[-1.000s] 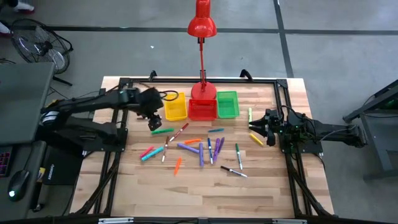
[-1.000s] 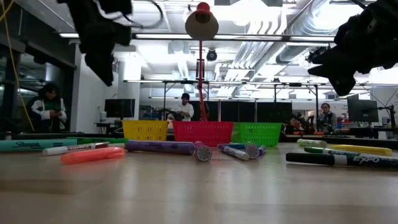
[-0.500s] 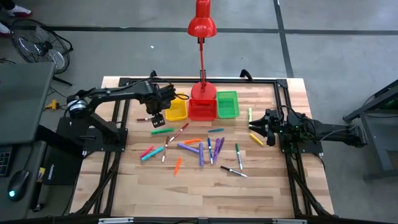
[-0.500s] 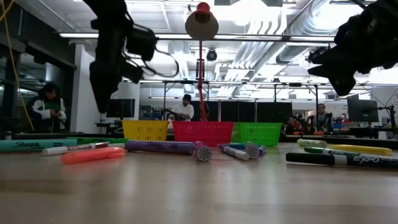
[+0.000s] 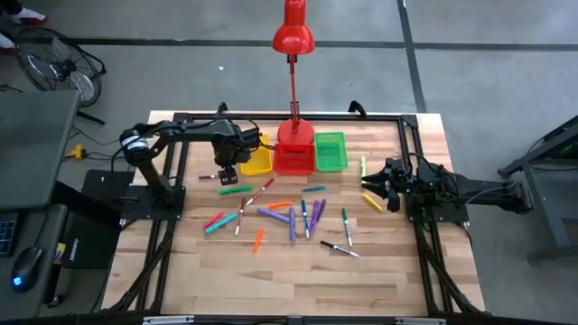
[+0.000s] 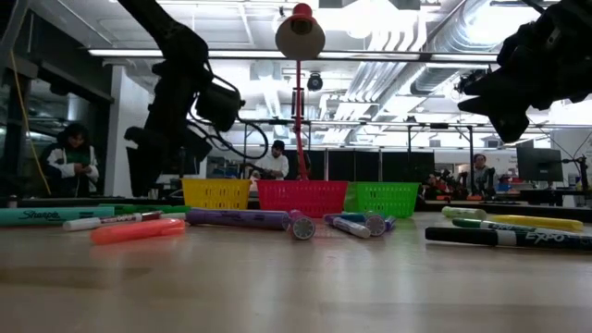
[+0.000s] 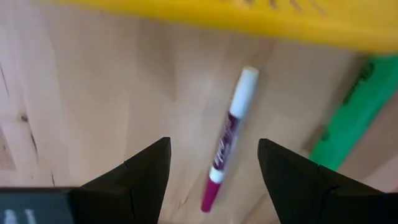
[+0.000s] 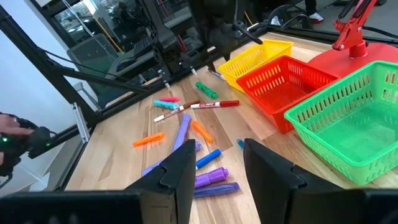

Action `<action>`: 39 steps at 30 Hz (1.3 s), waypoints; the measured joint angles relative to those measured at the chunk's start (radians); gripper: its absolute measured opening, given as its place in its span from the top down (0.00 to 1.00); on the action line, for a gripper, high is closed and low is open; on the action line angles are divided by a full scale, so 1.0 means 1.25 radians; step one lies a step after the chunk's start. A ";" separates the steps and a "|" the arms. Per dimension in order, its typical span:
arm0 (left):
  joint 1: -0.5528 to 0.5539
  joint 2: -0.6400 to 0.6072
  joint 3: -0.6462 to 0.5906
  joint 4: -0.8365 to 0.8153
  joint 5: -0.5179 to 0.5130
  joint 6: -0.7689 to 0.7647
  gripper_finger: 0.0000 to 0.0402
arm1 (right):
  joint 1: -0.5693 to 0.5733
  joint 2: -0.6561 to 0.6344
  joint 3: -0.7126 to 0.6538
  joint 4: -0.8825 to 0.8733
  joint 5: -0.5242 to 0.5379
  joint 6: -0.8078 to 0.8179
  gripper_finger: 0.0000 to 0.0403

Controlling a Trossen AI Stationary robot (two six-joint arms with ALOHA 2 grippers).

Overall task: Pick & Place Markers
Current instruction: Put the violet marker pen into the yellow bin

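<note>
Several capped markers point(image 5: 289, 217) in many colours lie scattered flat on the wooden table. My left gripper point(image 5: 226, 170) hangs open, fingers pointing down, just left of the yellow bin point(image 5: 256, 159). In the left wrist view a purple-and-white marker point(image 7: 227, 143) lies flat on the wood below the gap between the fingers and is not touched. A green marker point(image 7: 348, 112) lies beside it. My right gripper point(image 5: 379, 185) waits at the table's right side, held level and open, with nothing between its fingers point(image 8: 180, 171).
Yellow, red point(image 5: 293, 159) and green point(image 5: 330, 152) bins stand in a row at the far middle. The base of a red lamp point(image 5: 293, 134) stands behind them. A black frame rail point(image 5: 411, 208) runs around the table. People show in the room beyond the table.
My left gripper has come down from high above the table to just over the wood left of the yellow bin. It has tipped from a slant to point almost straight down and stays open. No marker has moved.
</note>
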 joint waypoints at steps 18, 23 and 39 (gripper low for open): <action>-0.038 0.007 -0.133 0.162 0.002 -0.024 0.41 | 0.000 0.000 0.000 -0.001 0.000 0.000 0.69; -0.023 0.007 -0.133 0.164 0.011 -0.006 0.41 | 0.000 0.000 0.000 0.000 0.000 0.000 0.69; 0.021 0.009 -0.136 0.181 0.014 0.056 0.52 | 0.000 0.000 0.000 0.000 0.000 0.000 0.69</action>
